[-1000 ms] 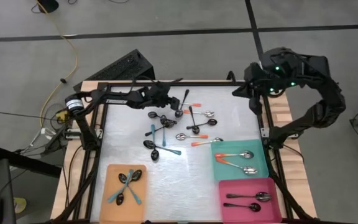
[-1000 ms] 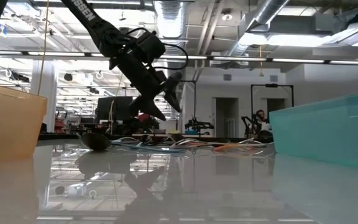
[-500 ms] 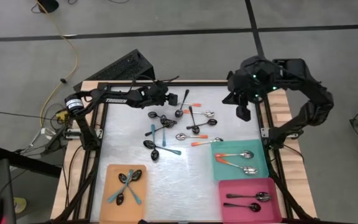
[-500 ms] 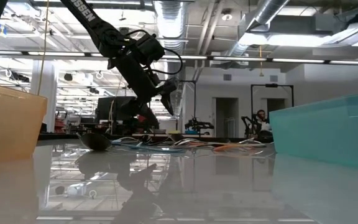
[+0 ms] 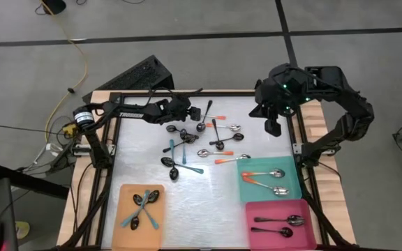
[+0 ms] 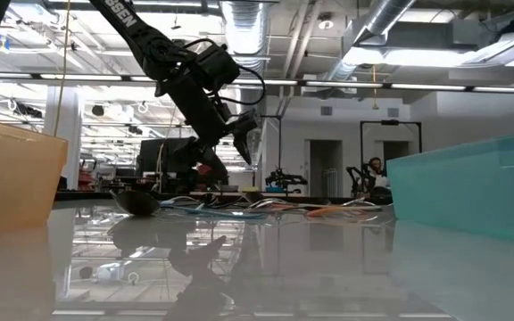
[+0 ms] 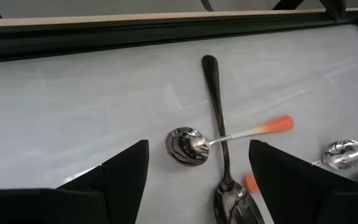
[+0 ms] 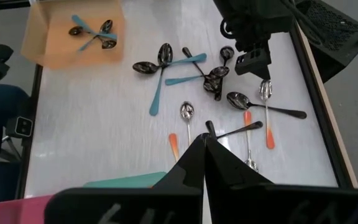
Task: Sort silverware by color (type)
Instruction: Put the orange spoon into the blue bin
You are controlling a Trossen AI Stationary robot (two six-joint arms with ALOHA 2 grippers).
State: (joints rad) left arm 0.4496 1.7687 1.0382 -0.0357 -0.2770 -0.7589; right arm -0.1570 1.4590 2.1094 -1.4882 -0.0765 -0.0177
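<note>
Loose spoons [image 5: 201,139] with teal, orange-tipped and plain dark handles lie flat, crossed over one another, on the far half of the white table. My left gripper [image 5: 192,111] hangs open above the far end of that heap, touching nothing. In the left wrist view its fingers [image 7: 197,180] stand either side of an orange-tipped spoon [image 7: 194,142] crossed by a black spoon [image 7: 219,124]. In the low view the left gripper [image 6: 239,134] sits tilted above the spoons [image 6: 239,207]. My right gripper [image 5: 272,127] hovers shut [image 8: 204,142] over the table's far right part.
Three flat trays sit at the near edge. The orange tray [image 5: 142,209] on the left holds teal spoons, the teal tray [image 5: 295,183] holds orange-handled spoons, and the pink tray [image 5: 306,209] holds dark spoons. A black frame [image 5: 110,139] rims the table. Bare surface lies mid-near [image 5: 208,202].
My right arm has swung from the table's far right corner toward the left, bringing its gripper over the table's right part, then held still. My left gripper has turned slightly above the far spoons. No spoon has moved.
</note>
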